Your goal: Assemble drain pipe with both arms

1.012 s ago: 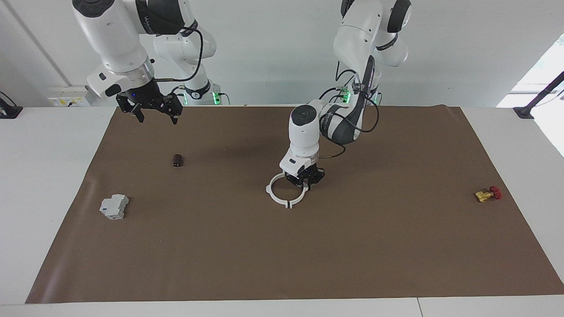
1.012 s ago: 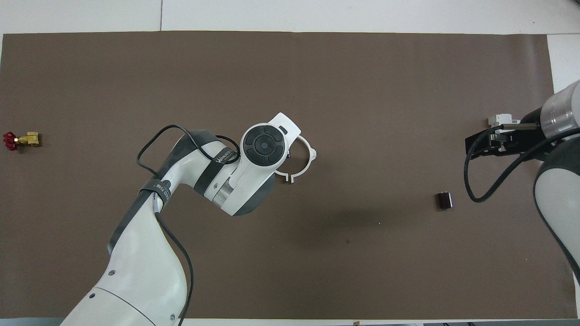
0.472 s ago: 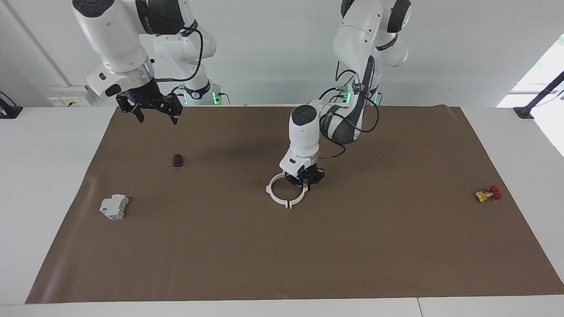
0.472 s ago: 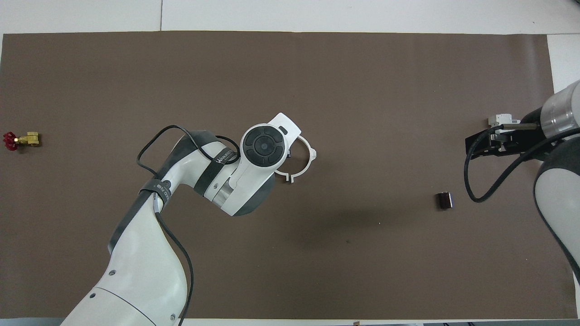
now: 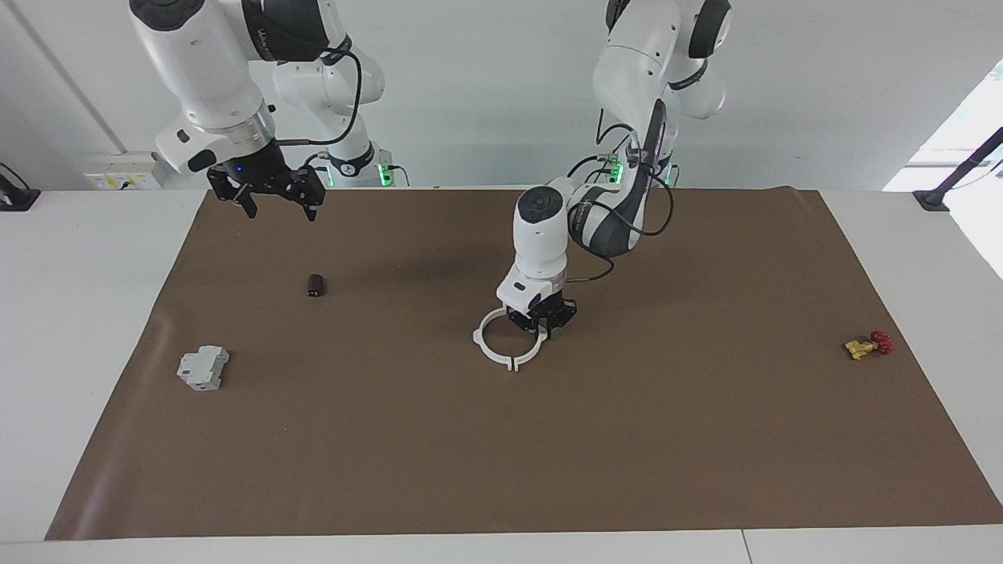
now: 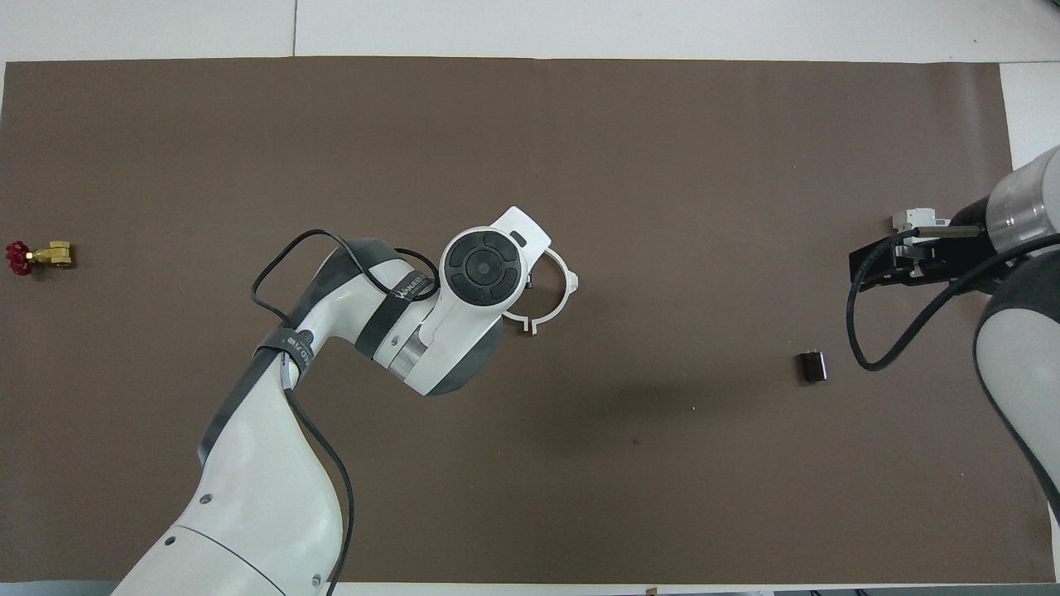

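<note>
The drain pipe (image 5: 513, 362) lies flat in the middle of the brown mat as a thin white ring with small tabs, its two arcs meeting at a narrow gap. My left gripper (image 5: 541, 323) points straight down at the ring's rim on the side toward the left arm's end. In the overhead view the left wrist covers that part, and only the rest of the drain pipe (image 6: 572, 283) shows. My right gripper (image 5: 280, 210) hangs open and empty, high over the mat's edge at the right arm's end, where that arm waits.
A small dark cylinder (image 5: 315, 285) lies on the mat toward the right arm's end. A grey blocky part (image 5: 203, 368) sits farther from the robots there. A yellow valve with a red handle (image 5: 866, 345) lies near the mat's edge at the left arm's end.
My left gripper has stayed still at the ring's rim. The ring lies where it did, and the right arm has not moved.
</note>
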### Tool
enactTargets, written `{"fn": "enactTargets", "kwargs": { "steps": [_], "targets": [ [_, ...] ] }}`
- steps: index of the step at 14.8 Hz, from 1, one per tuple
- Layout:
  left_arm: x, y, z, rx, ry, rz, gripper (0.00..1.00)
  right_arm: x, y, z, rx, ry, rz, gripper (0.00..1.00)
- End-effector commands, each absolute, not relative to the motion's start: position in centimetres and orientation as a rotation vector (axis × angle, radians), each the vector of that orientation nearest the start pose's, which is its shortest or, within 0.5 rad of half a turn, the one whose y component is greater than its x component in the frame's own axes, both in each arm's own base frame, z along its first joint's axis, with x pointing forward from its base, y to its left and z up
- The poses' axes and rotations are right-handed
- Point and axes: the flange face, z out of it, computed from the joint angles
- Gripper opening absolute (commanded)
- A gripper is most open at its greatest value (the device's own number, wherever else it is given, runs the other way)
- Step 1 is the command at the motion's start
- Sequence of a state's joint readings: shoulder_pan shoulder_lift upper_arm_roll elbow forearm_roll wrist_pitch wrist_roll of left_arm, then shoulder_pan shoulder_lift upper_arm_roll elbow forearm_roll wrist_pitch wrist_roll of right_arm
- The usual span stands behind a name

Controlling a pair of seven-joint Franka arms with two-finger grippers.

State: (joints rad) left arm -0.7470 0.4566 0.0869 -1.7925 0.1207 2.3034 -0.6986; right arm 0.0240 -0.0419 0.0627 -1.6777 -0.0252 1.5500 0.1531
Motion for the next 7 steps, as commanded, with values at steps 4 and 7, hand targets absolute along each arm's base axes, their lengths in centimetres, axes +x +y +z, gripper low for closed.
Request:
{"fn": "enactTargets", "kwargs": {
  "steps": [4,7],
  "targets": [
    [52.4,-38.9,32.5,-3.073,0.043,-0.25,0.68,53.2,4.5,59.8,-3.16,0.07,0.126,1.0],
    [54.2,-36.4,34.1,-3.083,-0.016,-0.279,0.68,53.2,4.5,59.7,-3.16,0.07,0.128,1.0]
  ]
}}
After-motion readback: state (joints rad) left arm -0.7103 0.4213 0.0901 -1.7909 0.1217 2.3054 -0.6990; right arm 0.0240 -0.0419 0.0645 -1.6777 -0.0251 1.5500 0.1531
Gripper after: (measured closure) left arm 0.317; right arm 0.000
